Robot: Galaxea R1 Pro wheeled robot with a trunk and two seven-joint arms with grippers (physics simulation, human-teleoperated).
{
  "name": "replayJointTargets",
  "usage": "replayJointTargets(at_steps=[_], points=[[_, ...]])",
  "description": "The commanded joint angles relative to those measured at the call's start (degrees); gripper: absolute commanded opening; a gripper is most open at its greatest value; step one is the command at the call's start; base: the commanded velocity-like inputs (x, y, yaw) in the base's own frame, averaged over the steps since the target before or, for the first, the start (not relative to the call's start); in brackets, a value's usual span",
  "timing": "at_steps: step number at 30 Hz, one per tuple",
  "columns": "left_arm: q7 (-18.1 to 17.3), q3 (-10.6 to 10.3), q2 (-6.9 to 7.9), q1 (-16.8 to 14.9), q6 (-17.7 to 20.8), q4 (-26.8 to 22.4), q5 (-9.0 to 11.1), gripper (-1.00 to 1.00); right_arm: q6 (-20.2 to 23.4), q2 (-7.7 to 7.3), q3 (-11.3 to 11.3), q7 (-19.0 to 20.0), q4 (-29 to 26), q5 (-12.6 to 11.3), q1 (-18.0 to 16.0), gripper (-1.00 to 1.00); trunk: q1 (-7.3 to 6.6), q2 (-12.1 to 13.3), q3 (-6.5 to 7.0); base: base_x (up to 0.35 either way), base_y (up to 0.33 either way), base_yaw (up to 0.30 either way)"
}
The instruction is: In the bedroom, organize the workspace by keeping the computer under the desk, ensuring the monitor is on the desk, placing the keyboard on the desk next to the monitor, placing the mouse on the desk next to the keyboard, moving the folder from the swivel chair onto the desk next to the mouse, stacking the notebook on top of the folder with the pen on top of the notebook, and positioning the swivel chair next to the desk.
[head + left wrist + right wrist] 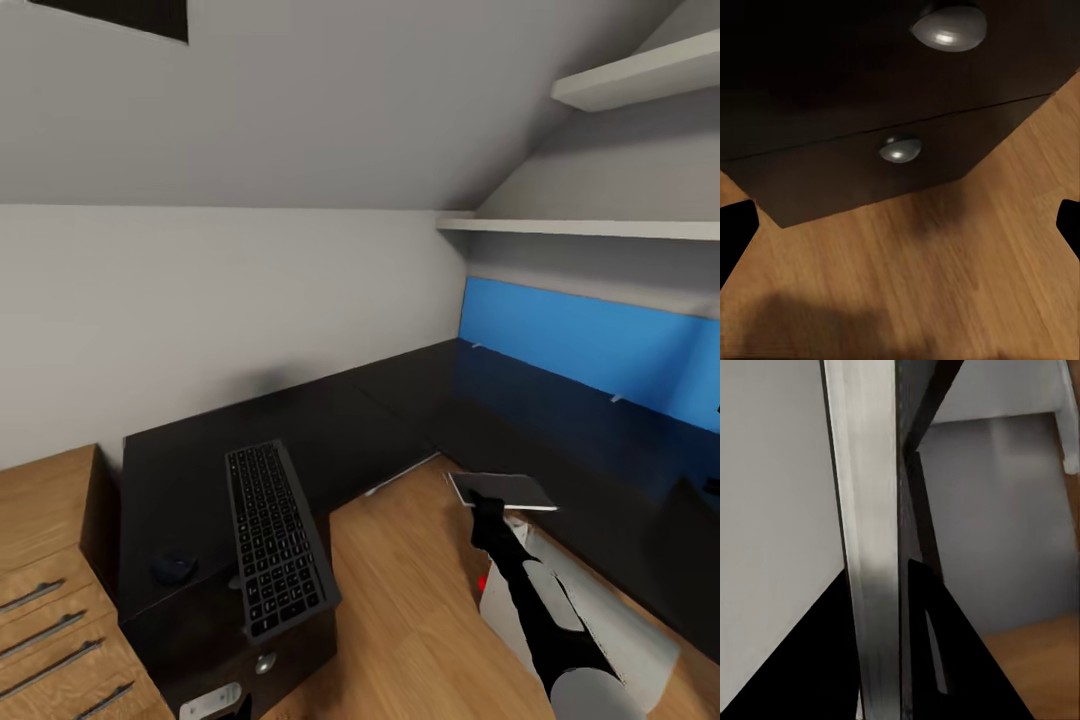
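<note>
The black L-shaped desk runs along the wall and bends to the right. The black keyboard lies on its near end, partly overhanging the front edge, with the dark mouse to its left. My right gripper is shut on the thin dark grey notebook and holds it flat over the floor by the desk's inner corner. In the right wrist view the notebook's pale edge runs between the black fingers. The pale computer case, its red light showing, sits low behind that arm. My left gripper is open, facing the drawer knobs.
A light wooden drawer unit stands left of the desk. A blue panel backs the desk's right wing, with white shelves above it under the sloping ceiling. Wooden floor fills the desk's inner angle.
</note>
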Motion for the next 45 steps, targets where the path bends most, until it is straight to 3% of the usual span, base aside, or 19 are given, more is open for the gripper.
replayJointTargets(at_steps=[1, 5, 9, 16, 31, 36, 43, 45], points=[[0.53, -0.45, 0.1, -0.06, -0.34, 0.01, 0.58, 1.0, 0.47, 0.07, 1.15, 0.26, -0.03, -0.3, -0.03, -1.0, 0.0, -0.03, -0.03, 0.0, 0.0, 0.272], [0.55, -0.51, 0.1, -0.06, -0.34, 0.01, 0.58, 1.0, 0.37, -0.01, 6.71, 0.45, -0.17, -0.04, -0.03, -1.0, 0.0, -0.03, 0.07, 0.0, 0.0, 0.275], [0.55, -0.54, 0.1, -0.06, -0.34, 0.01, 0.58, 1.0, 0.31, -0.01, 8.73, 0.57, -0.22, 0.01, -0.03, -1.0, 0.0, -0.03, 0.16, 0.0, 0.0, 0.277], [0.51, -0.54, 0.1, -0.06, -0.34, 0.01, 0.58, 1.0, 0.3, -0.07, 10.26, 0.6, -0.24, 0.1, -0.03, -1.0, 0.0, -0.03, 0.27, 0.0, 0.0, 0.277], [0.57, -0.55, 0.1, -0.06, -0.34, 0.09, 0.58, 1.0, 0.36, -0.32, 10.54, 0.6, -0.24, 0.11, -0.03, -1.0, 0.0, -0.03, 0.28, 0.0, 0.0, 0.254], [0.57, -0.54, 0.1, -0.06, -0.34, 0.1, 0.58, 1.0, 0.7, -0.97, 10.69, 0.47, -0.24, 2.67, -0.03, -1.0, 0.0, -0.03, 0.28, 0.0, 0.0, 0.022], [0.5, -0.54, 0.1, -0.06, -0.34, 0.1, 0.55, 1.0, 0.74, -1.76, 10.93, 1.04, -0.24, 4.12, -0.03, -1.0, 0.0, -0.03, 0.28, 0.0, 0.0, 0.002], [0.49, -0.54, 0.1, -0.06, -0.34, 0.1, 0.54, 1.0, 1.24, -2.58, 12.05, 2.1, -0.24, 6.18, -0.03, -1.0, 0.0, -0.03, 0.28, 0.0, 0.0, 0.0]])
